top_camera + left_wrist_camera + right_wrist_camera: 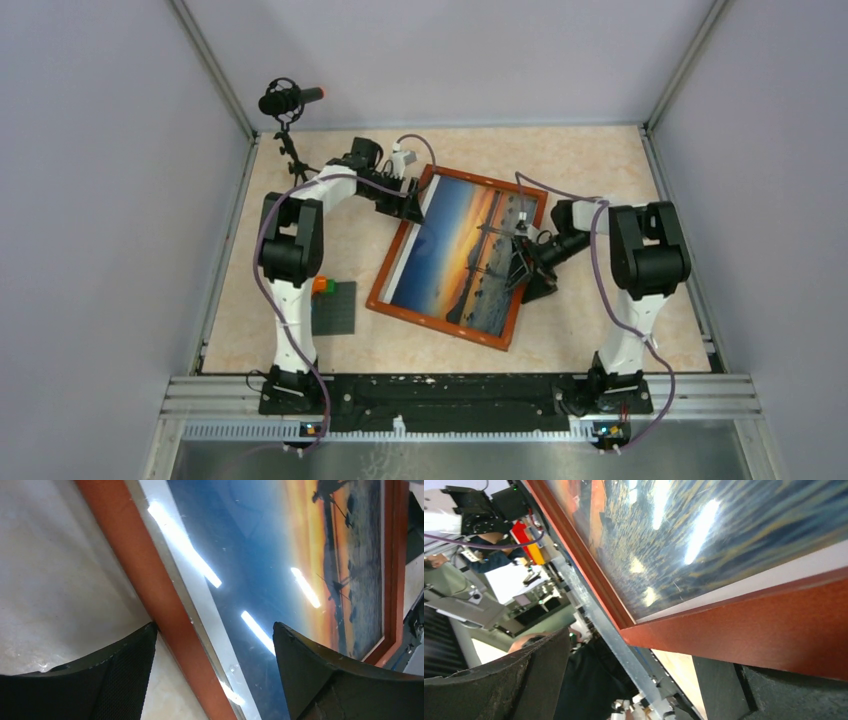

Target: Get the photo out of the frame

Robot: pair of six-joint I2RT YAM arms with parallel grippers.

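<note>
The frame [435, 325] lies flat on the bench [600, 160], turned a bit sideways. It is near the middle, between the two arms. The photo [455, 250] is inside the frame, face up, under the shiny front. It shows an orange sky and blue water, with a thin white edge.

The left claw [412, 203] is at the far left side of the frame. It is wide. In the left wrist view, the red-brown side of the frame runs between its two fingers [125, 675]. One finger is over the bench, its tip right by the wood. The other finger is over the photo.

The right claw [520, 262] is at the right side of the frame. It is wide too. In the right wrist view, the red-brown wood is just above one finger [774, 690]. I cannot tell if they touch. The other finger is well apart from the wood.

A small grey plate [335, 310] lies on the bench by the left arm, apart from the frame.
</note>
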